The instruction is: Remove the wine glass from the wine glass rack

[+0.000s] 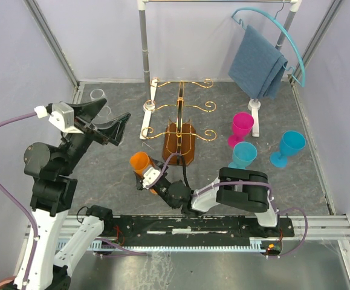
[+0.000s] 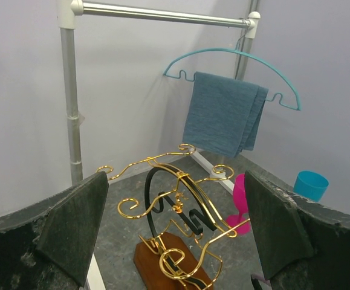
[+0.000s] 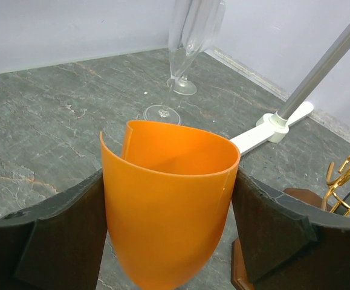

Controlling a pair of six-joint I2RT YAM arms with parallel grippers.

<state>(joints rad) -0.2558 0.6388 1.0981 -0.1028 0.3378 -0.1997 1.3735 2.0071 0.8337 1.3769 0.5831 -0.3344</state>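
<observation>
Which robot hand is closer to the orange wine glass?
Right. The right gripper is shut on the orange wine glass, clamping its bowl from both sides. The left gripper hangs open, off to the glass's left, apart from it.

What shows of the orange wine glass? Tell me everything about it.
The orange wine glass looks like smooth, opaque plastic. It has a deep, tapering bowl, empty, with a small step in its rim. Its stem is hidden, but part of its foot shows. The right gripper holds it, jaws pressed against both sides of the bowl. In the top view it is off the gold wire arms of the wine glass rack, near the front left of the rack's brown base.
</observation>
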